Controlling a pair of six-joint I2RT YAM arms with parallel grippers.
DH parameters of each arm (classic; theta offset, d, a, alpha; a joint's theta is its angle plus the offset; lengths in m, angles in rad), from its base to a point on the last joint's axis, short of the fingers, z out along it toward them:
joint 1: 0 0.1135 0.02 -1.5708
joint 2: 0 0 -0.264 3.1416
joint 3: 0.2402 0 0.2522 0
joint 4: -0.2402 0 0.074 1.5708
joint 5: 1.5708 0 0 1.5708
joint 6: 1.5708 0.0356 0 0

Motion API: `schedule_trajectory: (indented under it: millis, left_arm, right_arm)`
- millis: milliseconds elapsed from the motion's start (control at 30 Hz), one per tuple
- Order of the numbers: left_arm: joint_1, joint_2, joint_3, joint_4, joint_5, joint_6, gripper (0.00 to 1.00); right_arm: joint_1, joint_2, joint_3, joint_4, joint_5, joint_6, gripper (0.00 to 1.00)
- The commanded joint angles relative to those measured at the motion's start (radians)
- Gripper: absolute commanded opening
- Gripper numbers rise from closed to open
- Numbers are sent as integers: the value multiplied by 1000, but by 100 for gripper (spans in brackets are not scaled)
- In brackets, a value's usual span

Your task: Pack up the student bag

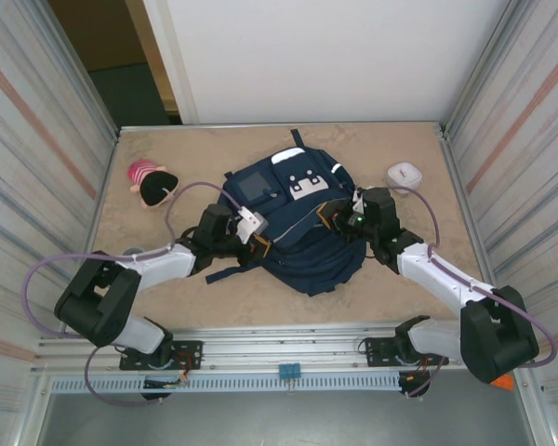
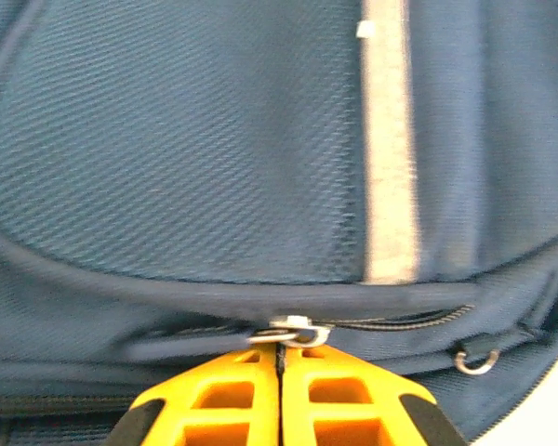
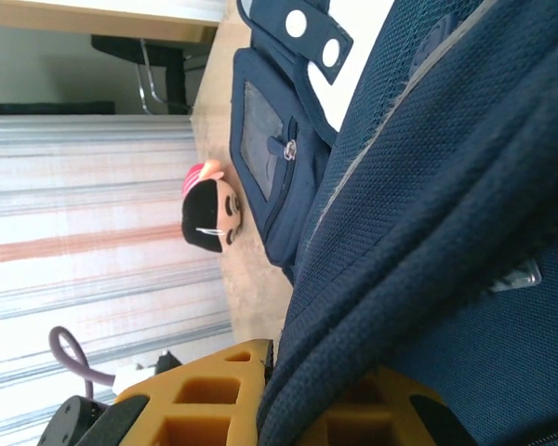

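Note:
The student bag (image 1: 302,237) lies flat in the middle of the table, navy with white patches. At its left side my left gripper (image 1: 263,243) is shut. In the left wrist view the orange fingers (image 2: 232,400) meet with no gap on the silver zipper pull (image 2: 296,329) at the bag's (image 2: 186,139) zip line. My right gripper (image 1: 337,219) sits at the bag's right side. Seen from the right wrist, it (image 3: 288,358) is shut on a thick fold of the bag's (image 3: 446,186) navy fabric, which covers the right finger.
A plush doll with black hair and pink striped clothes lies at the back left, also in the right wrist view (image 3: 209,209). A small white object (image 1: 404,173) rests at the back right. Striped walls (image 1: 37,139) enclose both sides.

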Motion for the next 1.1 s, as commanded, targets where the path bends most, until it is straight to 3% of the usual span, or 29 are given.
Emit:
schedule_trajectory:
  millis: [0,133,233,400,600,733,800,900,1067]
  left_arm:
    - [-21,-45,-4,6,49,11,0]
    - [-26,-62,-25,1,21,-7,0]
    - [-32,-73,-38,4,14,-17,0]
    - [-38,-80,-53,4,8,-28,0]
    - [-24,-128,-79,-12,-34,-28,1]
    - [2,-189,-100,-31,-136,23,49]
    - [18,-211,-106,-29,-166,75,65]
    - [62,-201,-95,-29,-137,121,75]
    - [82,-101,-44,-11,-60,177,75]
  right_arm:
    - [7,9,31,5,2,-28,12]
    - [27,-8,14,-37,6,-27,42]
    - [76,-29,-23,-51,27,-10,50]
    - [154,-36,-85,-7,80,39,46]
    - [173,21,-74,66,94,52,23]
    - [171,41,-31,74,82,30,12]
    - [170,44,-12,64,77,19,11]
    - [165,41,9,57,71,6,10]
    - [155,41,22,54,60,-2,7]
